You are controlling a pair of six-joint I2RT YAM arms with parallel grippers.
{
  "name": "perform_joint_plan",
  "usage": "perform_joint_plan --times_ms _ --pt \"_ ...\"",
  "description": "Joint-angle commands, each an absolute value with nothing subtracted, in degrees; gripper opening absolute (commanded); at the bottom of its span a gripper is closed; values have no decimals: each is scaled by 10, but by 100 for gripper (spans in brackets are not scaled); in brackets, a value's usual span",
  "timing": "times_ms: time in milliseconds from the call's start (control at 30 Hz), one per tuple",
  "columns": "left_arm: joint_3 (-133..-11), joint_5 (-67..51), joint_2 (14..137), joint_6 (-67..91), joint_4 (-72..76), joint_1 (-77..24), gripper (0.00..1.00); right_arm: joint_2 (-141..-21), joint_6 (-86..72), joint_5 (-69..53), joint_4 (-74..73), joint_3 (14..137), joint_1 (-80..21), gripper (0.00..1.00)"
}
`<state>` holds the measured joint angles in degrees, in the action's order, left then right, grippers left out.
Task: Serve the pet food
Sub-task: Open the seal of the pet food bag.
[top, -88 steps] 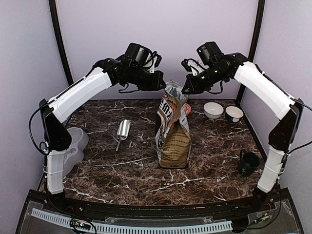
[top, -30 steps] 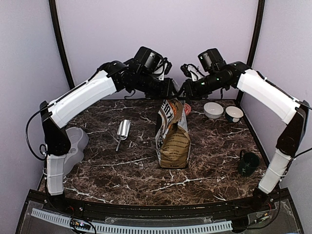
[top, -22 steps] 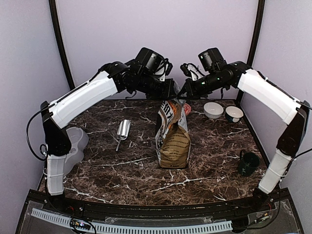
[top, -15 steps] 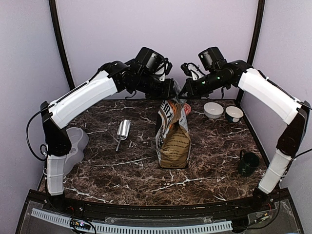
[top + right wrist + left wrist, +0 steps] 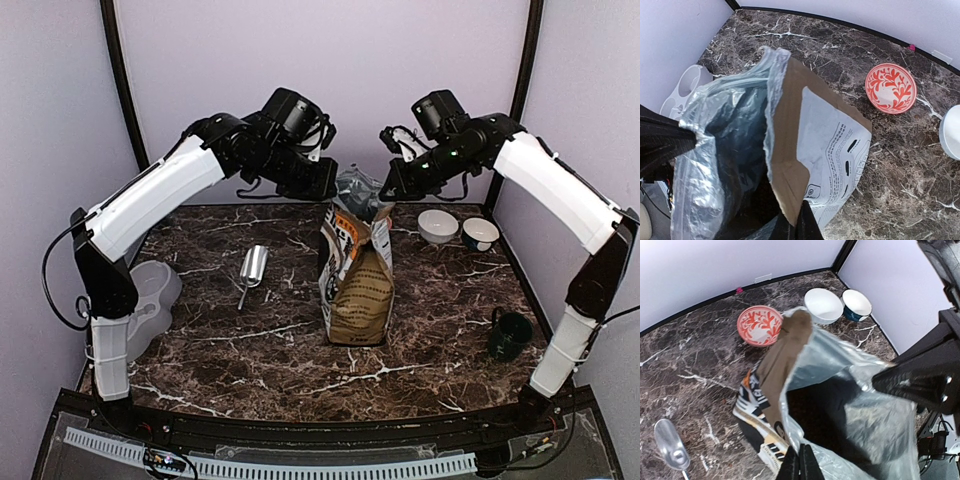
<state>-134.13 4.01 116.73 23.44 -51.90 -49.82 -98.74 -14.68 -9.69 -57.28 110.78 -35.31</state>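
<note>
Tabletop (image 5: 250, 340): dark marble, carries the bag (image 5: 357, 290), which stands upright directly beneath both pincers.
Left pincer (image 5: 800, 464): clamped on the silver liner at one rim.
Right pincer (image 5: 802, 224): clamped on the opposite paper rim, with the mouth spread between them.
Pet food: not visible. The interior below the pincers is dark, and it is presumably inside.
Risk: an uneven pull tears the liner or tips the bag, spilling kibble.

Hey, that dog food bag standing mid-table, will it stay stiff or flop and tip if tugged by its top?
The top of the dog-food bag will probably flop: its silvery liner looks thin and crumpled where the left gripper and right gripper pinch the rim. Tall on a narrow base, it may tip under a sideways tug.
</note>
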Motion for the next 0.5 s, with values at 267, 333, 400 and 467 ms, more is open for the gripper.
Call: perform_joint_plan --times_ms 267,333,400,467 --pt "-1333 26 1112 212 -535 -464 2 -974 -144 -109 -545 1137 -324 0" --pt "-1332 16 1112 218 -528 -465 12 -976 -146 -121 -541 1138 -325 15" --pt "-1332 7 1114 218 -521 -466 21 -976 -147 -132 -537 1137 -327 30" --pt "-1330 1 1115 218 -515 -467 34 -976 -146 -137 -535 1136 -328 40"
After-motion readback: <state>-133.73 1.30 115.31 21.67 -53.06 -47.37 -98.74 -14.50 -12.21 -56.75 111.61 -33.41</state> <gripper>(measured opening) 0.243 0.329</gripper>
